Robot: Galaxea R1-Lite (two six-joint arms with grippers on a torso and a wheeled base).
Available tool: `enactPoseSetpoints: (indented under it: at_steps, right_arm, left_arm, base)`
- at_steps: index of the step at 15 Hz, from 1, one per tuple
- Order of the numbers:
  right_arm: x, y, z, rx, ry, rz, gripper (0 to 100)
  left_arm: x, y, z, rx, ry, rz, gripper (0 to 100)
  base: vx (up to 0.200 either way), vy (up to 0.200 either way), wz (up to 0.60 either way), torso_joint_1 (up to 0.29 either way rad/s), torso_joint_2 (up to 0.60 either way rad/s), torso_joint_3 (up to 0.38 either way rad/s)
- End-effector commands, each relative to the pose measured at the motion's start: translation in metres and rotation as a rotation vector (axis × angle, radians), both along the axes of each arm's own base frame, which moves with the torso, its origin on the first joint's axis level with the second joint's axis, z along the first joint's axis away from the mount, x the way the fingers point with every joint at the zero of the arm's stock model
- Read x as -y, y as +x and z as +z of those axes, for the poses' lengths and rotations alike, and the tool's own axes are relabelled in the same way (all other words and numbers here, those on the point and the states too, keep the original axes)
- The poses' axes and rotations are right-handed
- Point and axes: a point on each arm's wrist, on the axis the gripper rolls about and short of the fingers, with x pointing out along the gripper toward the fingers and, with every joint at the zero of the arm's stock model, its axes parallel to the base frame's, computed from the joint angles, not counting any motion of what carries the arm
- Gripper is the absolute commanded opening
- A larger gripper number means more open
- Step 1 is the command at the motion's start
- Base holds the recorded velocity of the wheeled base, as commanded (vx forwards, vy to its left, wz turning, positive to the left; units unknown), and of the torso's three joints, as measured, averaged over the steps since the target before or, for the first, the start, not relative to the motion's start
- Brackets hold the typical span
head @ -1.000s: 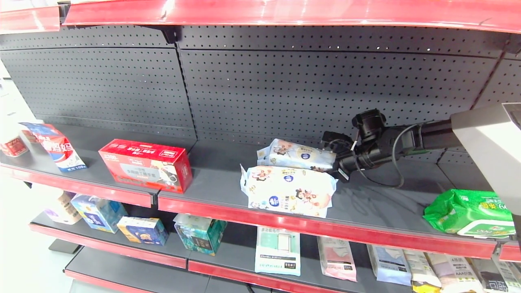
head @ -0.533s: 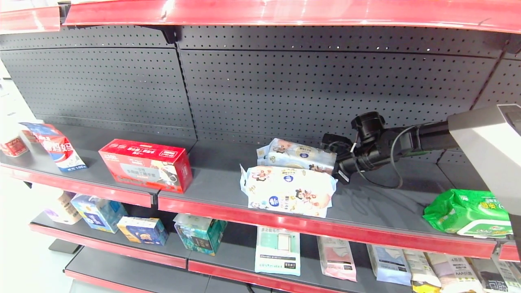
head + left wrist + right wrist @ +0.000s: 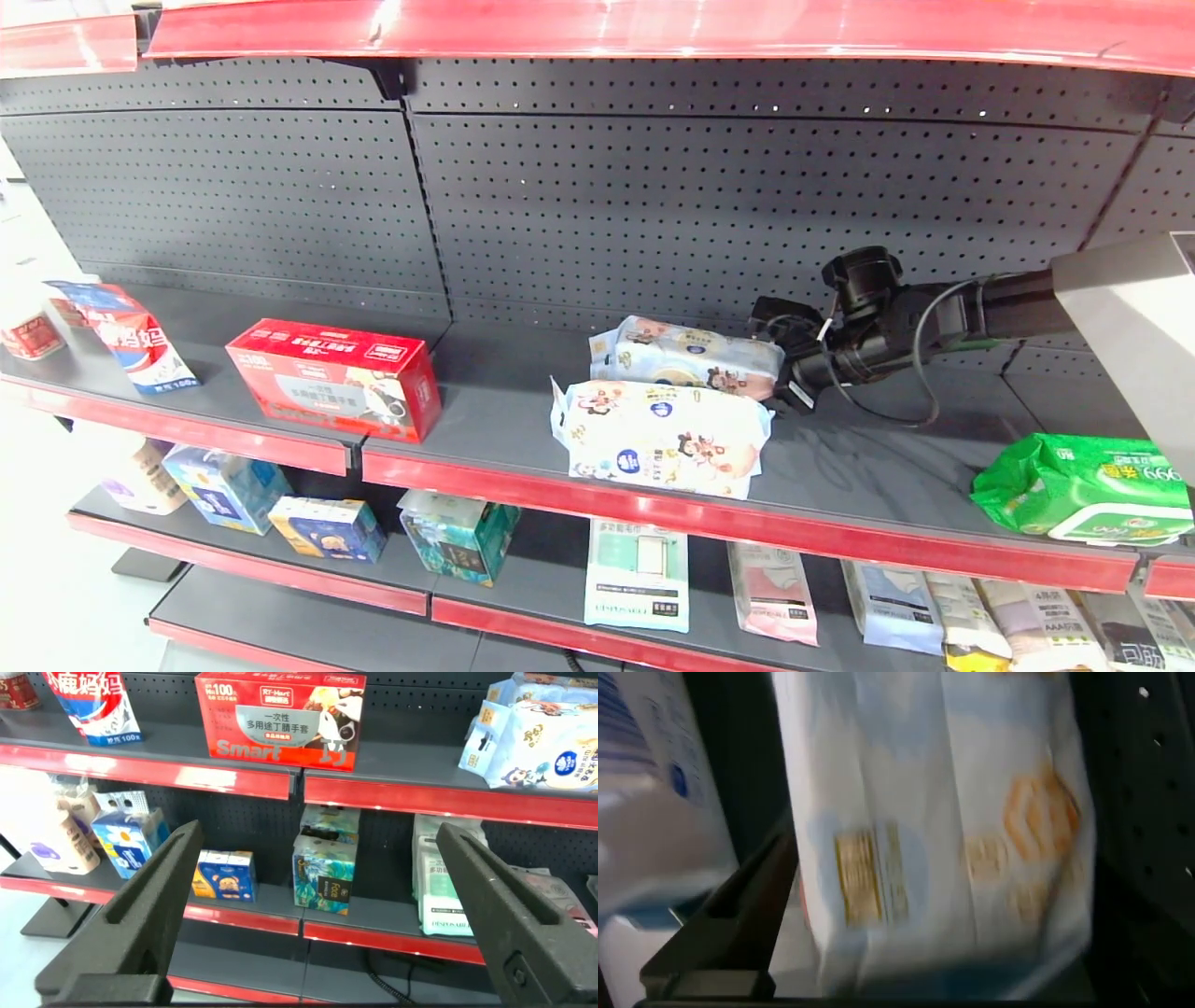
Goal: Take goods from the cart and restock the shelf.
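White soft plastic pack of wipes with cartoon print [image 3: 686, 357] lies on the dark grey metal shelf with red front strip [image 3: 878, 467], just behind a second, like-printed front wipes pack [image 3: 658, 437] at the shelf's edge. Right gripper [image 3: 789, 385] is at the rear pack's right end, i.e. just behind & right of the front wipes pack. In the right wrist view the black fingers [image 3: 738, 924] flank the pack [image 3: 952, 831], which fills the gap, but is no longer clamped, tho the far finger is lost in shadow. Left gripper [image 3: 318, 835] hangs out in front of the shelf, lower than the front wipes pack, fingers spread wide w/ nothing between. Step in hand, prob.: placing. The pack is at its spot, now let go. Next move calls for: settle it flat, keep it off the front wipes pack, then draw the arm straight back w/o dragging it. Red cardboard box [image 3: 336, 378] sits well left of the front wipes pack and green wipes pack [image 3: 1083, 485] well right, both out of the way.
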Motion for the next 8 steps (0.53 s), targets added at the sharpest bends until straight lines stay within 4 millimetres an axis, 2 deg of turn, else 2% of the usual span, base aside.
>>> enactPoseSetpoints:
  at_steps: [1, 8]
  right_arm:
    - [0.0056, -0.0062, 0.0077, 0.005, -0.001, -0.014, 100]
    - [0.0103, -0.0067, 0.0085, 0.011, -0.039, -0.069, 100]
  left_arm:
    - [0.0000, 0.0000, 0.0000, 0.000, 0.000, 0.000, 100]
    - [0.0000, 0.0000, 0.0000, 0.000, 0.000, 0.000, 100]
  base:
    - [0.000, 0.000, 0.00, 0.000, 0.00, 0.000]
    - [0.000, 0.000, 0.00, 0.000, 0.00, 0.000]
